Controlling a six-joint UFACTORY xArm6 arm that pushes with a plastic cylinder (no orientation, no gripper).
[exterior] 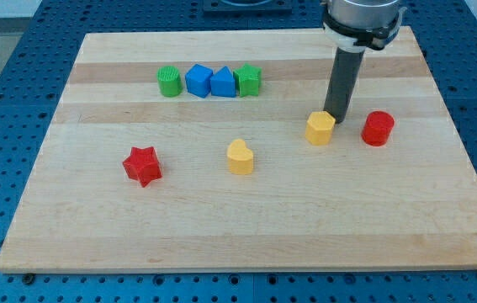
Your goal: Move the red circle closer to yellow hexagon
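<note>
The red circle (378,128) is a short red cylinder at the view's right on the wooden board (246,236). The yellow hexagon (320,128) stands a short gap to its left. My tip (336,116) is the lower end of the dark rod, just above and right of the yellow hexagon, close to its top right edge. The red circle is to the right of the tip, apart from it.
A yellow heart (240,156) lies left of the hexagon. A red star (143,165) lies further left. A row near the view's top holds a green circle (169,82), two blue blocks (198,81) (223,82) and a green star-like block (248,80).
</note>
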